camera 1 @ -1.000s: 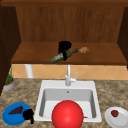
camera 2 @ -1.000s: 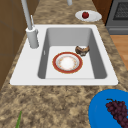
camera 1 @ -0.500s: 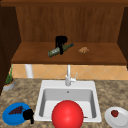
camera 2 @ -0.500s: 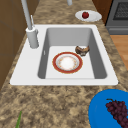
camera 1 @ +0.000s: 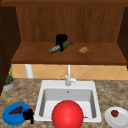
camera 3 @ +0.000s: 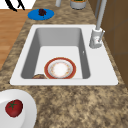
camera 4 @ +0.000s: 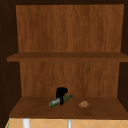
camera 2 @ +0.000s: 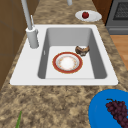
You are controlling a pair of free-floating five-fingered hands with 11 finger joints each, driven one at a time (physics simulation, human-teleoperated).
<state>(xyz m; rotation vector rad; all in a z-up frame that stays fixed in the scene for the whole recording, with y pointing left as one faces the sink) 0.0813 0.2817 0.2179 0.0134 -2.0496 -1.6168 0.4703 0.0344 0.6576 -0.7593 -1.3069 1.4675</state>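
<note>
My right hand (camera 1: 61, 39) is up at the lower cabinet shelf (camera 1: 35, 55), shut on a green bottle (camera 1: 53, 49) that lies almost flat, neck to the right. The upper view shows the same hand (camera 4: 61, 92) gripping the bottle (camera 4: 53, 102) just above the shelf board (camera 4: 35, 108). A small tan lump (camera 1: 83, 50) rests on the shelf to the bottle's right. My left hand (camera 1: 28, 115) hangs idle at the counter's front left, beside a blue plate (camera 1: 10, 117) of grapes; in the right side view its fingers (camera 3: 14, 5) hang loose.
In the sink (camera 2: 65, 30) lie a red-rimmed plate (camera 2: 67, 62) and a small brown lump (camera 2: 82, 50). A faucet (camera 1: 68, 75) rises behind it. A white plate (camera 3: 27, 110) with a tomato (camera 3: 13, 108) is at the right, a potted plant (camera 1: 8, 81) at the left. A red round shape (camera 1: 67, 115) covers the sink's front.
The right hand has carried the bottle up and to the left, from the shelf's front edge to just over the shelf. The left hand has stayed still.
</note>
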